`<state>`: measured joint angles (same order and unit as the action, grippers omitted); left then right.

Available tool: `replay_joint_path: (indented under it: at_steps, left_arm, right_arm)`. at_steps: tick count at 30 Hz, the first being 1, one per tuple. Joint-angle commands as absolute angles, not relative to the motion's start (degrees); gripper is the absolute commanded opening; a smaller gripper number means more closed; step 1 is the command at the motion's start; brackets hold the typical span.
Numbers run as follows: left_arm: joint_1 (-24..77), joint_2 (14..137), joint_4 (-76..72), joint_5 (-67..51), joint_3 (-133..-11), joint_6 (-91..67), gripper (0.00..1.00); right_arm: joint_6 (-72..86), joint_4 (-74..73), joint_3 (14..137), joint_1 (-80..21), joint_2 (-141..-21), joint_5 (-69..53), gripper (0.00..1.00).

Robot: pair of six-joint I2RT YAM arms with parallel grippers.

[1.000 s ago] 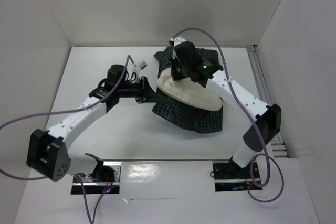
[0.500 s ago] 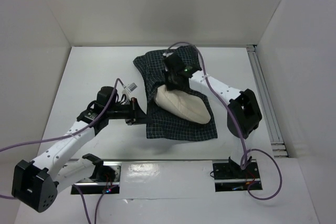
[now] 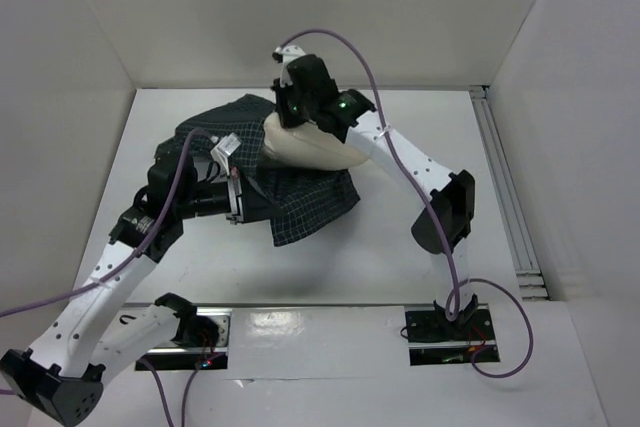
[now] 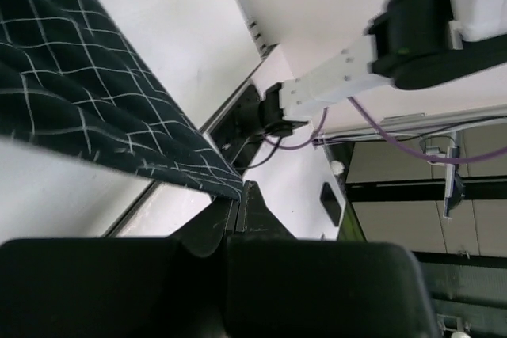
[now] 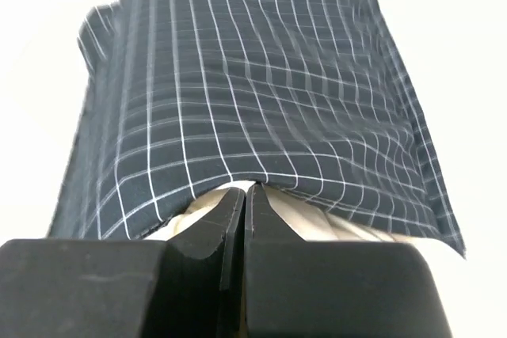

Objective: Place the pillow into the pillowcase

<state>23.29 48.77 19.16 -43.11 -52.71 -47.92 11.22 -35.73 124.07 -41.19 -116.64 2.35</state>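
Top external: shows pillow (image 3: 312, 150) held up far-centre over bench (image 3: 400, 247), left end just in front of pillowcase (image 3: 300, 205), all of it bare. Shows pillowcase rumpled, spread to left and near side of pillow. Places right gripper (image 3: 284, 124) at pillow's left end, left gripper (image 3: 238, 197) at pillowcase's near-left edge. Left wrist: shows fingers (image 4: 207, 231) together, clamped on pillowcase hem, cloth hanging taut above. Right wrist: shows fingers together, pinching cream pillow right where checked edge meets it.
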Motion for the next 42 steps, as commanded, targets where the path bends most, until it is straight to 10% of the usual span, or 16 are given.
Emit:
replay_joint_path:
  at_steps: [1,6,9,12,17,22,25,27,32,42]
  left_arm:
    - [24.6,47.1,27.1,-47.6,-53.8,-45.5,0.04]
    - [24.6,48.2,38.0,-43.0,-59.0,-37.7,1.00]
    - [24.6,51.1,41.3,-41.0,-63.9,-34.1,1.00]
    - [24.1,54.1,41.3,-37.4,-66.5,-32.8,0.86]
    - [23.6,64.4,43.1,-26.8,-72.8,-31.5,0.32]
    - [25.7,81.9,47.5,-15.1,-87.8,-28.8,0.41]
    - [28.6,90.2,48.5,-9.0,-92.7,-29.5,0.58]
    - [30.9,95.7,48.5,-4.6,-96.8,-29.5,0.66]
    - [37.0,108.4,52.6,9.2,-109.9,-28.9,0.86]
    - [41.8,126.5,51.0,33.4,-123.3,-24.0,0.99]
  right_arm:
    - [9.5,-22.6,109.1,-43.1,-115.6,1.1,0.00]
    - [12.0,-17.0,90.1,-45.2,-111.2,-3.8,0.00]
    - [12.6,-20.9,86.7,-45.7,-109.4,-3.3,0.60]
    - [14.1,-21.4,80.5,-45.7,-102.9,2.2,0.84]
    - [20.8,-22.6,72.0,-38.0,-90.4,4.6,0.82]
    - [29.1,-20.0,63.1,-26.7,-83.8,-1.4,0.15]
    - [30.8,-15.9,60.9,-20.0,-84.5,-8.2,0.05]
    - [31.4,-15.4,61.4,-17.9,-87.4,-11.0,0.13]
    - [31.9,-14.6,63.4,-14.4,-93.8,-14.7,0.70]
    - [32.6,-11.1,62.8,-14.3,-102.8,-16.5,0.73]
